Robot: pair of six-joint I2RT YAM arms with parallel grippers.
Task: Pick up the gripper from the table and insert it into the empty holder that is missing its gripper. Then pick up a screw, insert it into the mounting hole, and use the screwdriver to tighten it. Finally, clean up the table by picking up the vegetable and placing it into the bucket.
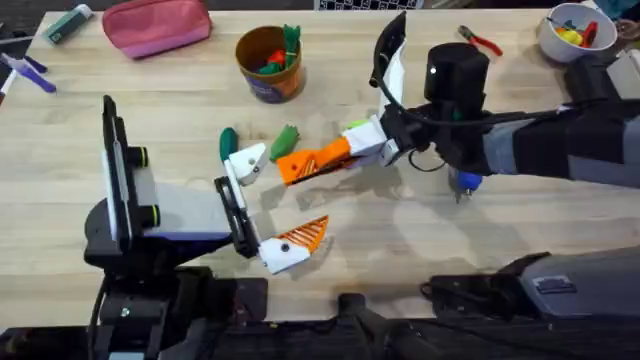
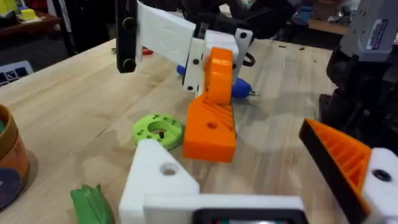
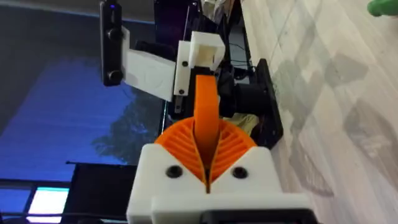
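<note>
My right gripper (image 1: 368,140) (image 3: 207,163) is shut on the gripper (image 1: 312,160) (image 2: 211,121) (image 3: 206,115), an orange fingertip piece held just above the table's middle. Its free end lies close beside the holder (image 1: 247,163) (image 2: 158,180), the bare white finger base of my left gripper (image 1: 268,205) (image 2: 249,165), which is open. The other left finger carries an orange ribbed pad (image 2: 339,162). A green vegetable (image 1: 286,138) (image 2: 93,202) lies just behind the holder. The bucket (image 1: 268,62) (image 2: 9,168) stands farther back. The blue screwdriver (image 1: 466,182) (image 2: 239,89) lies under my right arm. The screw is out of view.
A green disc (image 2: 157,129) with a centre hole lies by the orange piece. A pink pouch (image 1: 157,25) and markers (image 1: 30,72) sit at the back left. Red-handled pliers (image 1: 480,40) and a white bowl (image 1: 570,30) sit at the back right.
</note>
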